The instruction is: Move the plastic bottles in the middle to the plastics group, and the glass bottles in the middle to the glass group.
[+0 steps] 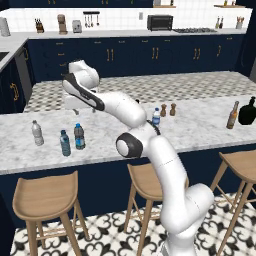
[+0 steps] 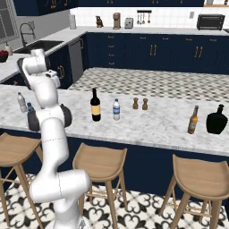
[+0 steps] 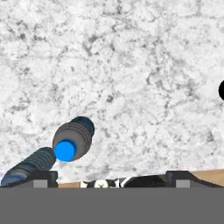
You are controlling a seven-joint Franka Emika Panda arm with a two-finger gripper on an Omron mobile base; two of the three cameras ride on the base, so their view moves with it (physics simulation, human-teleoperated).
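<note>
Hand view: end effector spread wide, empty, above bench. Grey bottle stands with the plastics at left. Clear bottle and wine bottle mid-bench. Wine looks heavy, slippery, breakable; grip its body.

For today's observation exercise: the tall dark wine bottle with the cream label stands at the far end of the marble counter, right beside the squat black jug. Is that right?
Not quite. In the right base view the tall dark wine bottle stands mid-counter beside a small clear water bottle; the squat black jug sits far off, next to the slim amber bottle.
</note>
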